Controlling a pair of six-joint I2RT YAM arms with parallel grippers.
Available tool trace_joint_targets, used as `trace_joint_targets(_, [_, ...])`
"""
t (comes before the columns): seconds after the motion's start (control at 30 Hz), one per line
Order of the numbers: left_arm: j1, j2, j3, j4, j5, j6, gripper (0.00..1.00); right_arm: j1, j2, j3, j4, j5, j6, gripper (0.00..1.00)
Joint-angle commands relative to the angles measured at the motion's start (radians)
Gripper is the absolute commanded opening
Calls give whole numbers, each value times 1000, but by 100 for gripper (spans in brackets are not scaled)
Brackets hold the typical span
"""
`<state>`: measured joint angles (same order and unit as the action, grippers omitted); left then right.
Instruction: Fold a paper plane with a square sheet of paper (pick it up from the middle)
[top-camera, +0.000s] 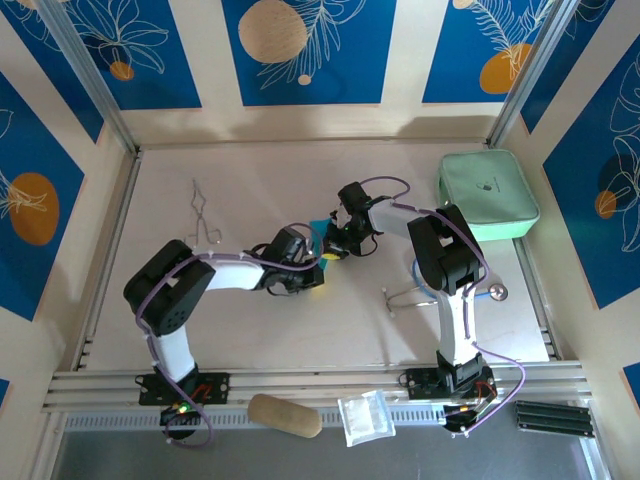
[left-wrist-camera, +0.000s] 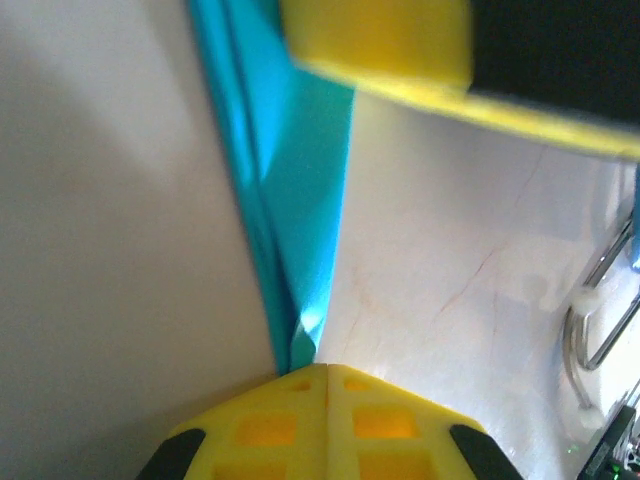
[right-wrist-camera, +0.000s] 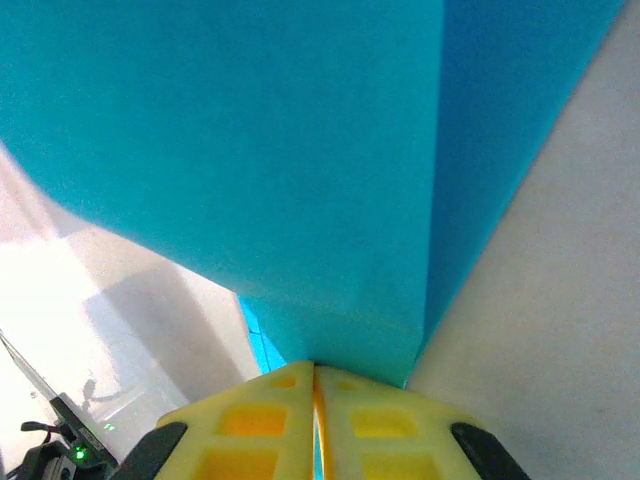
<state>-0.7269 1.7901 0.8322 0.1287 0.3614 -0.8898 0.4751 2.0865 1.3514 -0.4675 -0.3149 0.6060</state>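
Table (top-camera: 300, 330): off-white, flat surface. Mint-green pouch (top-camera: 487, 195) lies at the far right corner. Metal forceps (top-camera: 203, 215) lie far left, well apart from it. Stethoscope (top-camera: 497, 291) lies toward the right edge

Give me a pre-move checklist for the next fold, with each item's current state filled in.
1. Left claw shut on the teal-blue paper: ok.
2. Right claw shut on the same paper: ok.
3. The two claws grip separate spots, close together: ok.
4. Crease present, folded layers showing in the left wrist view: ok.
5. Paper edges aligned along the fold: cannot tell.
6. Stethoscope lying apart from the paper: ok.
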Motion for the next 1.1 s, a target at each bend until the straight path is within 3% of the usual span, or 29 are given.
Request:
trace_joint_targets(0.0, [-22,-61,-38,-124,-7,13,5,3,83,-23,-73,128,7,11])
trace_joint_targets(0.17, [-10,-118,25,-93,-54,22,7,3,83,-20,-73,128,13,12])
trace_joint_targets(0.53, [14,-1,121,-55,-88,22,6,-1,86,-20,-71,115,21,11])
trace_joint_targets(1.07, [3,58,62,-150,-90,25,1,1,99,-4,-98,129,27,11])
